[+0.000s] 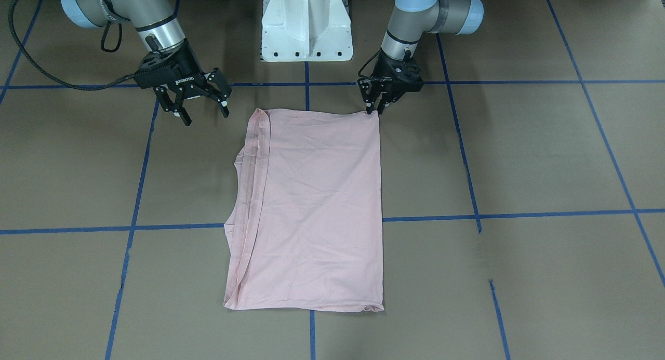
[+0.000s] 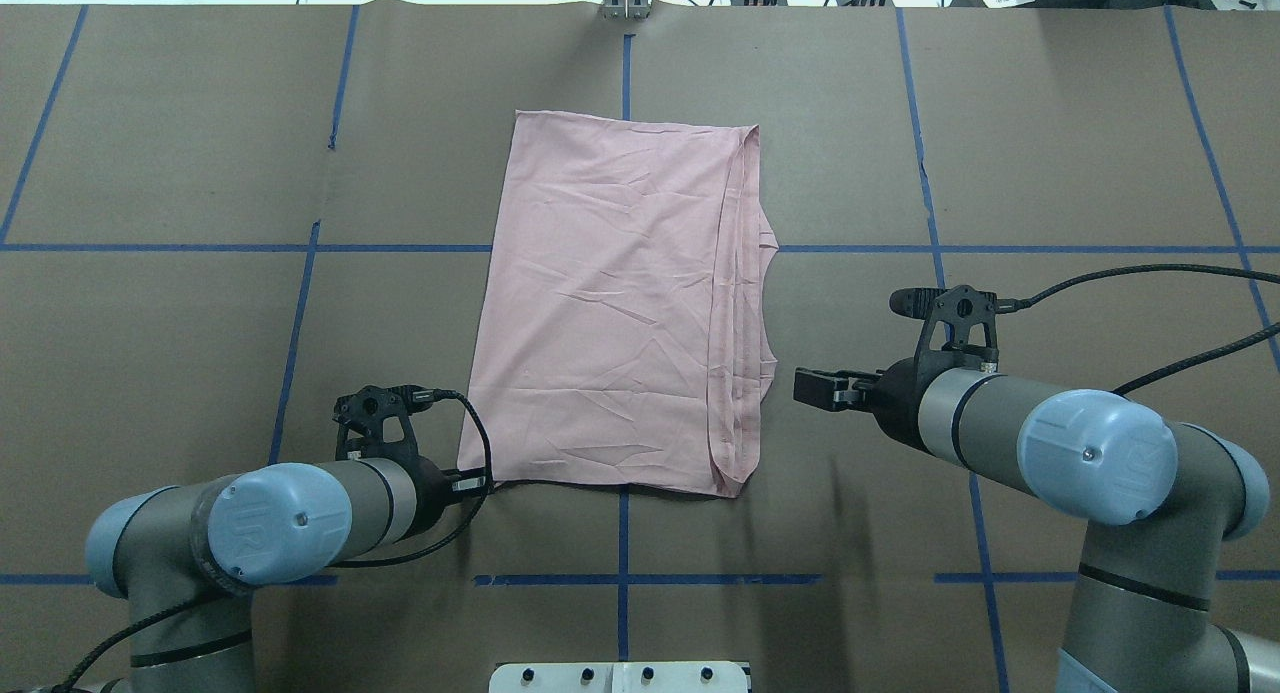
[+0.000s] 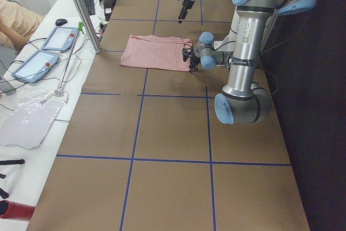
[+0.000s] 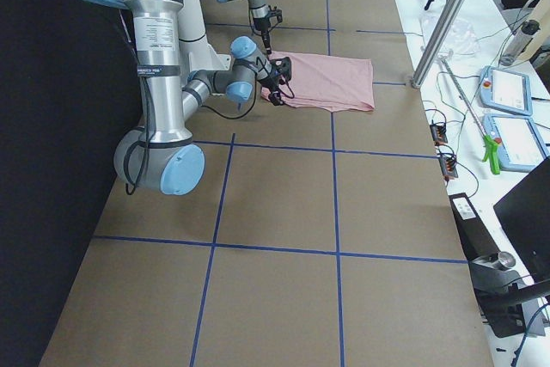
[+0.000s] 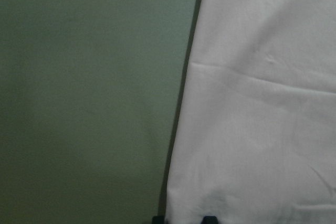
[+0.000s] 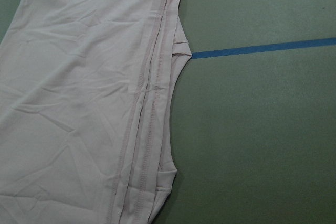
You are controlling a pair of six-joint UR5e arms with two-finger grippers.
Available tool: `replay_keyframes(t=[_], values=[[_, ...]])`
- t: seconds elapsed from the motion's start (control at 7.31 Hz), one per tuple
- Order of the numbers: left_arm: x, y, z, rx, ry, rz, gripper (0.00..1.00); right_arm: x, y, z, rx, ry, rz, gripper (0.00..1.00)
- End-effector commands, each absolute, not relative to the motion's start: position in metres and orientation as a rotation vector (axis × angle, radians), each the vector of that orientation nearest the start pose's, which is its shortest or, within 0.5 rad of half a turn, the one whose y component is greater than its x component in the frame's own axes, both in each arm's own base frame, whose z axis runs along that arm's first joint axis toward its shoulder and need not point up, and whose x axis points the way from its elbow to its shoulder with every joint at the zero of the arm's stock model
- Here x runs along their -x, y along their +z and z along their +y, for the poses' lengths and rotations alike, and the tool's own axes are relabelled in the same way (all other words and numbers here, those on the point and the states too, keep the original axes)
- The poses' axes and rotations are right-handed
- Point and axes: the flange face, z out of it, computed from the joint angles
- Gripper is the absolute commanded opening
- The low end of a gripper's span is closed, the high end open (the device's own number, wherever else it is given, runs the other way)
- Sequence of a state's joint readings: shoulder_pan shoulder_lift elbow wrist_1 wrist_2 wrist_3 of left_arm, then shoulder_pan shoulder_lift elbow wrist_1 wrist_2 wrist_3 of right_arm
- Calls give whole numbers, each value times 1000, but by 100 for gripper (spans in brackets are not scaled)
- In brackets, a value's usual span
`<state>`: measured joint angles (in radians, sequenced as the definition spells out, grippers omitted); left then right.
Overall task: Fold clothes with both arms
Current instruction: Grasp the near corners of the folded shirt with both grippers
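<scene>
Brown paper crossed by blue tape lines (image 1: 519, 214) covers the table (image 1: 545, 157). The left end effector (image 1: 376, 109) is down at a corner of the T-shirt (image 1: 317, 204), on the edge nearest the robot. Its fingers are drawn close together and straddle the cloth's edge. They are still part open and do not clamp the cloth. The left arm (image 1: 415, 17) rises from it toward the robot.

The right end effector (image 1: 205, 117) has its fingers spread wide apart and grips nothing. It hangs near the shirt's other robot-side corner without touching it, and the right arm (image 1: 150, 22) slants away behind it.

The pale pink shirt lies flat in the middle of the table, folded into a long rectangle with the plain side up and lightly creased. Layered hems run along its edge on the robot's right, where a curved edge of the lower layer peeks out. A white pedestal base (image 1: 306, 25) stands between the arms.
</scene>
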<state>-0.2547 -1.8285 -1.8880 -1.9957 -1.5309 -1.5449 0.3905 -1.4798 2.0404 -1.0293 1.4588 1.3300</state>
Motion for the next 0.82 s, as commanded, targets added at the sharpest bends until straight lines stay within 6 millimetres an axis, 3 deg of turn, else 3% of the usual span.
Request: replay_keyframes(t=[0.0, 0.14, 0.41, 0.55, 0.68], values=[[-522, 329, -278, -176, -230, 989, 13, 411, 333, -326, -439, 197, -1016, 100], [-522, 330, -278, -177, -228, 987, 0, 413, 335, -326, -437, 196, -1012, 100], [-520, 326, -278, -191, -208, 994, 0, 420, 337, -328, -428, 218, -1008, 100], [-520, 321, -278, -192, -208, 1003, 0, 435, 316, -333, -402, 247, -981, 96], [-520, 319, -278, -194, -208, 1006, 0, 460, 277, -341, -337, 326, -917, 93]])
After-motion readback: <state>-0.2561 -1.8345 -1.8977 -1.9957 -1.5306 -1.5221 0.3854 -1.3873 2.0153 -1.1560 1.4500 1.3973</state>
